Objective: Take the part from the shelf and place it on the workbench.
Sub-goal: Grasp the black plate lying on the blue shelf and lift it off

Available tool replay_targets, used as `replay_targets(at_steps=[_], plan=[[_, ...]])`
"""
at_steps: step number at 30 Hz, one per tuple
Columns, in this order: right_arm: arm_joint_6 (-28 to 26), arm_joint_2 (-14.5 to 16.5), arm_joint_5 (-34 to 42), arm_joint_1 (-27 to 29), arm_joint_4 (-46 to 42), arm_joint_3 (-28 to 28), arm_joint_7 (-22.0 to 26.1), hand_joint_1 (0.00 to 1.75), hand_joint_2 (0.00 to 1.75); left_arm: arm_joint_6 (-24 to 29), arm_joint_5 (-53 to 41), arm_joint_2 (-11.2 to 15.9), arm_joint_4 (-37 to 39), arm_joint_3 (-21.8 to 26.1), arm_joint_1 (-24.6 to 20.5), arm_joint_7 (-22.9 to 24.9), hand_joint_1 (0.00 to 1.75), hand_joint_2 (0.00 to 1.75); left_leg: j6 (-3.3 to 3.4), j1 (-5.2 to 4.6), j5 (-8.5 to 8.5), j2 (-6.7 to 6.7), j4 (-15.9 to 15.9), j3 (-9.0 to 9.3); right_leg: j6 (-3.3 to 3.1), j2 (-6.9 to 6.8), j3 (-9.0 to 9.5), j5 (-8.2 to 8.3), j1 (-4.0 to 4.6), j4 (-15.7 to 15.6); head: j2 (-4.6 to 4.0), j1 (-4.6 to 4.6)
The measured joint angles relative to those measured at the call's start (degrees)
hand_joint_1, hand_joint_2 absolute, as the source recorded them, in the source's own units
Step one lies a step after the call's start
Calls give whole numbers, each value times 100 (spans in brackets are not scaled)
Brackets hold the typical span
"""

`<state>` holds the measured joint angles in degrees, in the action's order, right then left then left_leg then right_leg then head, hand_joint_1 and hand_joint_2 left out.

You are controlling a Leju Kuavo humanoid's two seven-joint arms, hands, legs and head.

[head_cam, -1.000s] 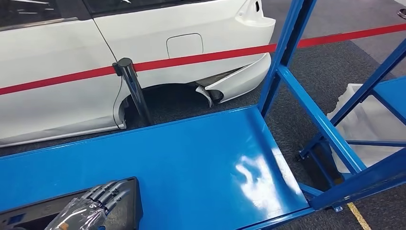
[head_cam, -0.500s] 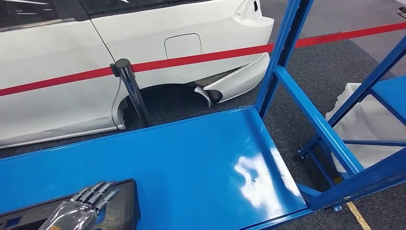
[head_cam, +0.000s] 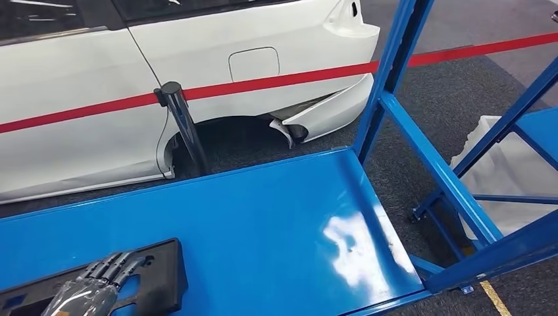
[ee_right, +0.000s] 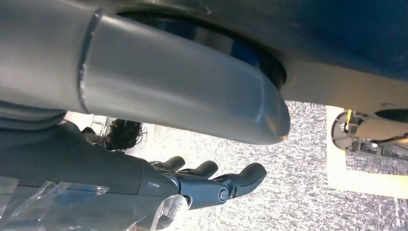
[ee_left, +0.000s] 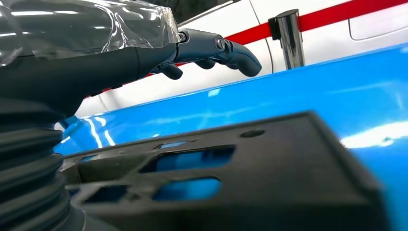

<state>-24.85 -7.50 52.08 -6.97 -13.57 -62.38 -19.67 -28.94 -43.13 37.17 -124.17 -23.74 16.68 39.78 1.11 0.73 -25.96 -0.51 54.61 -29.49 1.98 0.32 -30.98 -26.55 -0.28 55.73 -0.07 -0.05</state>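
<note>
A flat black plastic part (head_cam: 158, 273) with cut-out openings lies on the blue bench surface (head_cam: 276, 217) at its near left corner. My left hand (head_cam: 92, 289), wrapped in clear film, hovers over the part's near end. In the left wrist view its fingers (ee_left: 211, 48) stretch out straight above the part (ee_left: 288, 163), with a gap between them and nothing held. My right hand (ee_right: 207, 185) is at the black part's near edge, its thumb up against the part by an opening.
A white car stands behind the bench, with a red barrier belt and its black post (head_cam: 184, 125) in front of it. Blue frame uprights (head_cam: 395, 66) and a slanted rail (head_cam: 441, 171) border the bench's right end. A white bin (head_cam: 507, 171) sits on the floor beyond.
My left hand has drawn back toward the lower left, uncovering more of the black part. The part stays flat on the blue surface.
</note>
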Motion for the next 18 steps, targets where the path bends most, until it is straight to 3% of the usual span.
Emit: replay_targets(at_steps=[2,4,7,8,9,10,12,14,18], plan=[[0,0,-4,-2,0,0,0,0,0,158,9,-7,68,71,50,0,0,175,-66,20,0,0,-11,-2,-71,3,-14,27,10,-21,0,-1],[0,-2,-10,-3,0,0,-1,0,0,315,1,-11,143,126,85,0,0,175,-123,38,-165,9,230,-103,-134,-3,-14,49,-5,-43,0,-4],[2,-3,-26,-1,0,0,-2,0,0,517,-72,-25,316,180,150,0,0,175,-181,42,-695,18,1364,-633,-185,-12,-17,50,9,-47,0,-13],[4,-2,-28,-1,0,0,-1,0,0,546,-108,-33,387,200,181,0,0,175,-188,40,-772,18,1648,-774,-190,-14,-15,47,25,-46,0,-15],[5,-2,-28,0,0,0,-1,0,0,567,-141,-40,455,219,209,1,0,175,-181,37,-741,18,1720,-817,-194,-14,-9,44,41,-46,0,-16],[8,-2,-28,1,0,0,-1,0,0,595,-157,-46,519,234,231,1,0,175,-159,29,-605,18,1550,-745,-195,-13,-1,42,55,-46,0,-19],[10,-1,-27,0,0,0,-2,0,0,698,-136,-52,622,252,259,2,0,175,-68,-7,-218,19,732,-372,-191,-11,19,38,78,-45,0,-20],[13,-1,-25,-4,0,0,-2,0,0,794,-83,-52,691,259,270,1,0,175,0,-55,-1,31,127,-109,-171,-11,21,27,101,-39,0,-18],[17,-5,-10,-7,0,0,-1,0,0,797,-56,-59,801,268,279,0,0,175,80,-62,59,45,-7,-69,-87,-14,5,-26,98,5,0,-11]])
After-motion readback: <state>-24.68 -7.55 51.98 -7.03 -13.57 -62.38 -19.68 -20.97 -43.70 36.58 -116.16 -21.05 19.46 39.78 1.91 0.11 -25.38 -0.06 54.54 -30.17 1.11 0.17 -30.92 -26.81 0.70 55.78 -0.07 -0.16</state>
